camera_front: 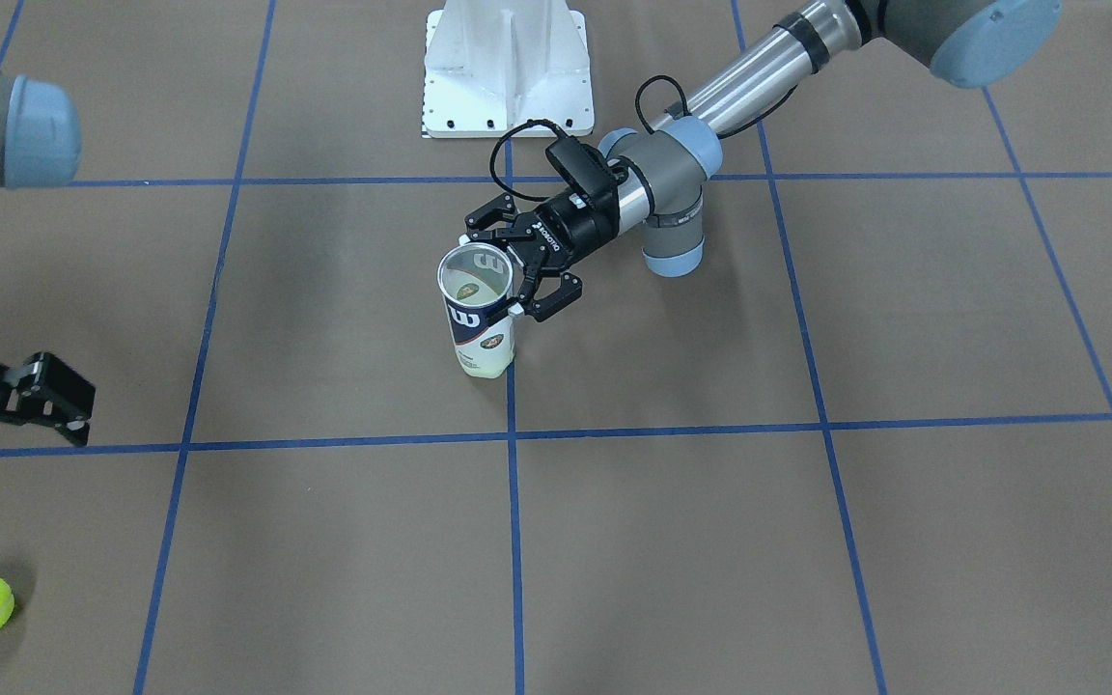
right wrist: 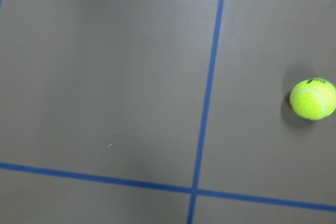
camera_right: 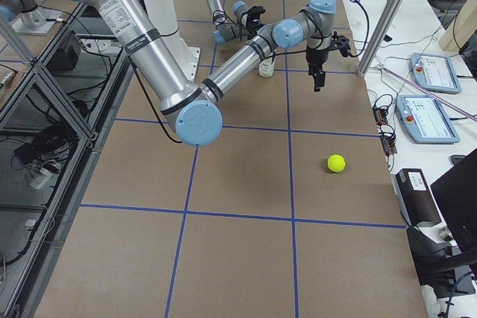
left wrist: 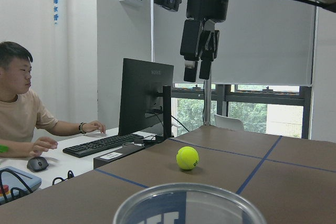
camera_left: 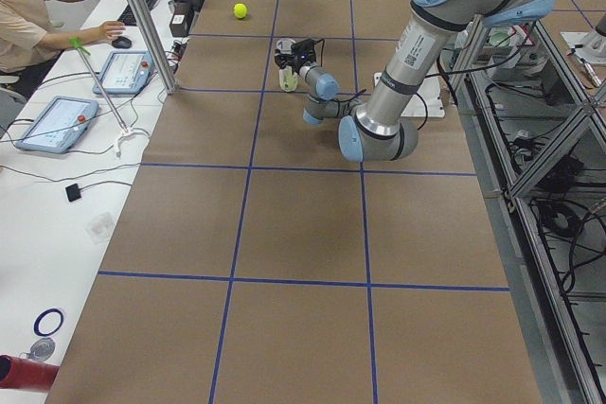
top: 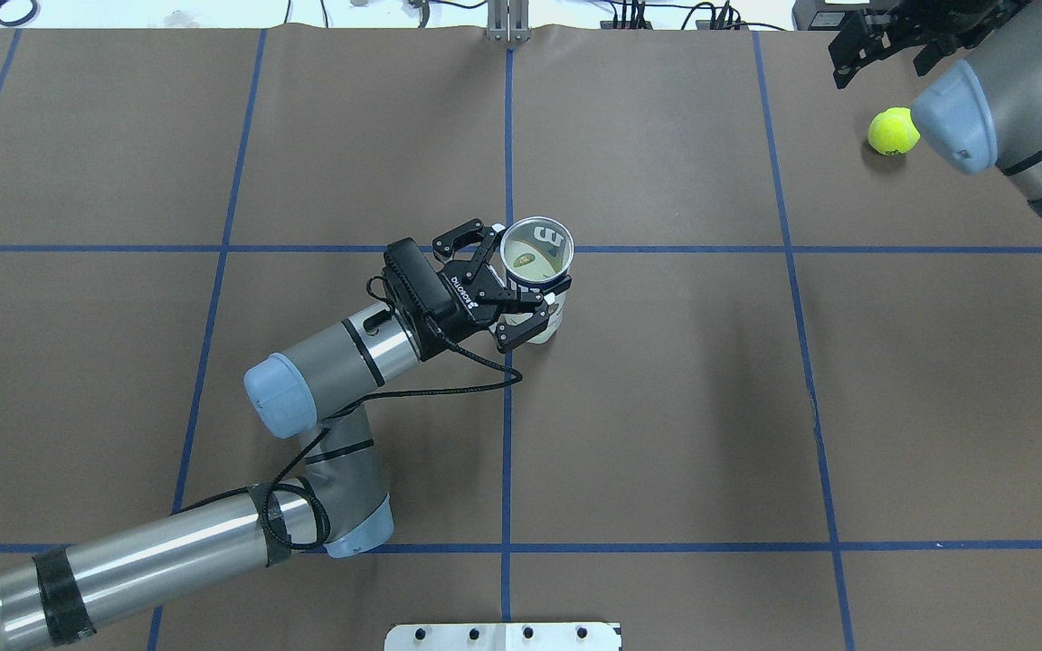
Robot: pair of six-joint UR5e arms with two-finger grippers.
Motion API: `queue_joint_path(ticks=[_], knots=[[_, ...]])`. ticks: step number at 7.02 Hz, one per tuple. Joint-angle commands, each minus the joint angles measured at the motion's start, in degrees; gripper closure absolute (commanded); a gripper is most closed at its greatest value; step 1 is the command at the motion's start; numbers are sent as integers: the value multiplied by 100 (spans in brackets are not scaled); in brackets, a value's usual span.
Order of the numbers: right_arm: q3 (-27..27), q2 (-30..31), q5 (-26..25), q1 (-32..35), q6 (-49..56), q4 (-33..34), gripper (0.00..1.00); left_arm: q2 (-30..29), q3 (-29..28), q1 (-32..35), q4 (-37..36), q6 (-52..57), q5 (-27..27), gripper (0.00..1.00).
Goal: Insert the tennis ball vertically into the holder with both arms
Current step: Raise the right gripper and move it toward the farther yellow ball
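a: where does the holder (top: 536, 260) stand?

b: upright on the brown worktop (top: 666, 407), mouth up, near the middle and just beside a blue tape line (top: 507, 434). in the overhead view the white pedestal base (top: 503, 637) sits at 6 o'clock from it, well apart.

a: and the left gripper (top: 528, 259)?

b: it reaches in from about 8 o'clock in the overhead view. it pinches the holder just below the metal rim, one finger on each side against the clear wall.

a: the tennis ball (top: 893, 131)?

b: it lies on the worktop at roughly 2 o'clock from the holder, well apart, with nothing touching it.

a: what about the right gripper (left wrist: 197, 69)?

b: it hangs fingers-down above the worktop, at about 11 o'clock from the ball in the overhead view, and does not touch it. its fingers are spread wide. its wrist camera looks down on the worktop, with the ball near the 3 o'clock edge of that view.
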State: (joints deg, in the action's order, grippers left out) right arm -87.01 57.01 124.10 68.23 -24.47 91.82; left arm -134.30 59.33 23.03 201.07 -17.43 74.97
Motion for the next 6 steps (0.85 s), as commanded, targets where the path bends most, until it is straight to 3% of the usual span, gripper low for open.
queue_joint_path(ticks=[1,4,6], knots=[[1898,20,167,322,469,-2052,1,0,0,-9,-7,3,-9,15],[3300,-120,167,287,417,-3543,1,9,0,0,-7,3,-9,15],[4084,-348,106,226,399,-4118,1,18,0,-9,-7,3,-9,15]])
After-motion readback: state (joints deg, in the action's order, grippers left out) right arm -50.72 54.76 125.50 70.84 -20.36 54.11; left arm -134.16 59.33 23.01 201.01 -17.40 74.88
